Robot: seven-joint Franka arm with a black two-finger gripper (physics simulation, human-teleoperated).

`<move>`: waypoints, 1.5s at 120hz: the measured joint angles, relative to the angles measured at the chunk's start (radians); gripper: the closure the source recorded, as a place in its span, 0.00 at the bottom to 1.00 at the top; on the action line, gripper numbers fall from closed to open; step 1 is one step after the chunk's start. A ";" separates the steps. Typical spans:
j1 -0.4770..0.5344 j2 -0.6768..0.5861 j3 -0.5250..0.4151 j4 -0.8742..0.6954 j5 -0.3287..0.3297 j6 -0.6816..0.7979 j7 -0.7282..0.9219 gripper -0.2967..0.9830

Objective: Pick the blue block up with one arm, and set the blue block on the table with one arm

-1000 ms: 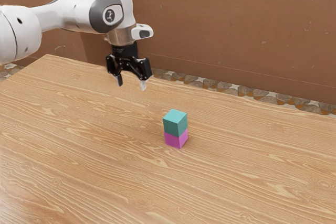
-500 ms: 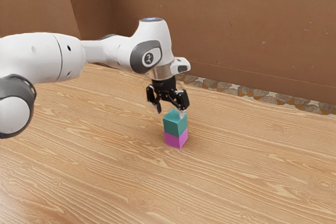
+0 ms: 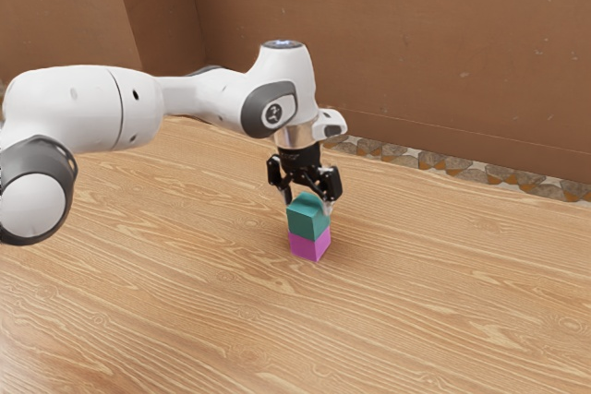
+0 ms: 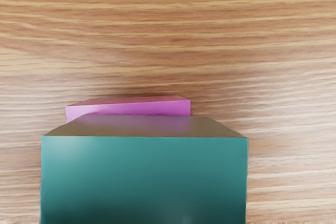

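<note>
Reach in with the arm (image 3: 83,108) from the exterior view's left, out over the table (image 3: 443,292), and point straight down at the end of it. Have the gripper (image 3: 307,203) spread, with its 2 fingers (image 3: 287,196) parted at about the top of the blue block (image 3: 305,220), 1 toward each side. See the pale tip toward the exterior view's right overlap the block's upper edge; cannot tell about contact there. Cannot make out the very end of the other finger, near the opposite top corner.

Find the blue block, more teal than pure blue, upright on top of the pink block (image 3: 303,245), in a stack of 2. See both about equal in size, with the pink block resting on the table and the blue block directly above, touching it. Notice a soft shadow on the wood around the base.

In the wrist view, look down at the blue block close up, with its top face large and dark along the near part, and with a brownish side face beyond. See a strip of the pink block past that side, lower down, and then bare wood with pale, wavy grain.

Behind the table, in the exterior view, see a strip of stones (image 3: 406,154) along the foot of a plain brown wall (image 3: 416,43).
</note>
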 joint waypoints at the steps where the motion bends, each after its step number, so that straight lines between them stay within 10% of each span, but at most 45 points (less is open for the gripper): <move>1: 0.000 0.001 0.000 0.000 0.000 0.000 0.000 0.23; 102: 0.006 0.048 0.005 0.041 0.014 -0.003 -0.033 0.47; 180: -0.038 0.154 -0.194 0.076 0.206 -0.013 -0.182 0.47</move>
